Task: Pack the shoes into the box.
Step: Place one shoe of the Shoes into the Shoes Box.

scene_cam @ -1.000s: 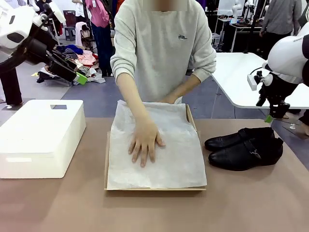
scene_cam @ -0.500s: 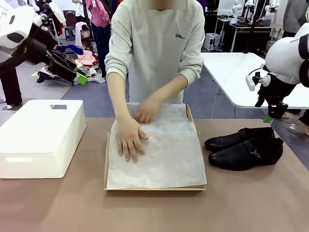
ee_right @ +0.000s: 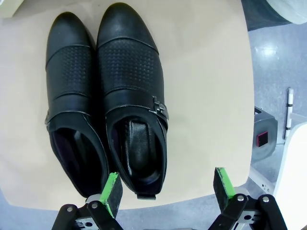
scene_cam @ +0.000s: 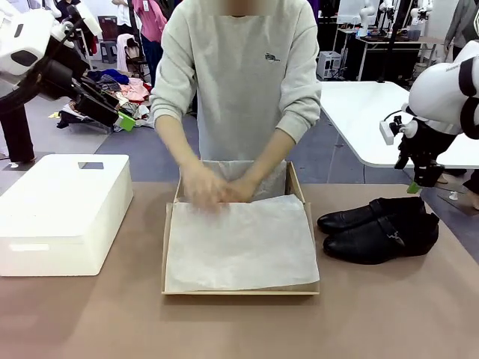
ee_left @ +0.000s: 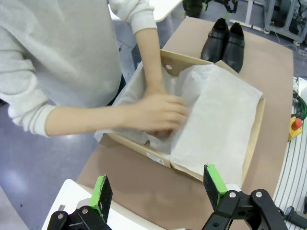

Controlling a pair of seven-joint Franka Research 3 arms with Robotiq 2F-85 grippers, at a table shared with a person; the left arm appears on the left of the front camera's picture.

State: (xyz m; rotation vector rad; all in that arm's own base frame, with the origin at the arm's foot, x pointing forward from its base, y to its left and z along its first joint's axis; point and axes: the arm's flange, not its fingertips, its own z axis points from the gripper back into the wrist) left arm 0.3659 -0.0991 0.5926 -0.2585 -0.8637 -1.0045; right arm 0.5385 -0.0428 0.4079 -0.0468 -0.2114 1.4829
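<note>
Two black shoes [scene_cam: 378, 228] lie side by side on the brown table, right of the box [scene_cam: 166, 247]; in the right wrist view the shoes [ee_right: 108, 96] point away, one with a small buckle. The brown box holds white tissue paper [scene_cam: 243, 247], and a person's hands [scene_cam: 213, 191] press the paper at its far end. In the left wrist view the box [ee_left: 249, 148] lies below, with the person's hand [ee_left: 160, 111] inside and the shoes [ee_left: 223, 43] beyond. My left gripper [ee_left: 158, 189] hangs open high above the table's left. Open too, my right gripper [ee_right: 167, 187] hovers above the shoes' heels.
A large white rounded block [scene_cam: 60, 213] stands on the table's left. The person stands at the far edge behind the box. A white table [scene_cam: 367, 120] sits at the back right. Bare brown tabletop [scene_cam: 239, 329] lies in front of the box.
The person's hands have slid from the middle of the tissue paper to the box's far end. My right arm has moved slightly down; my left arm has not moved.
</note>
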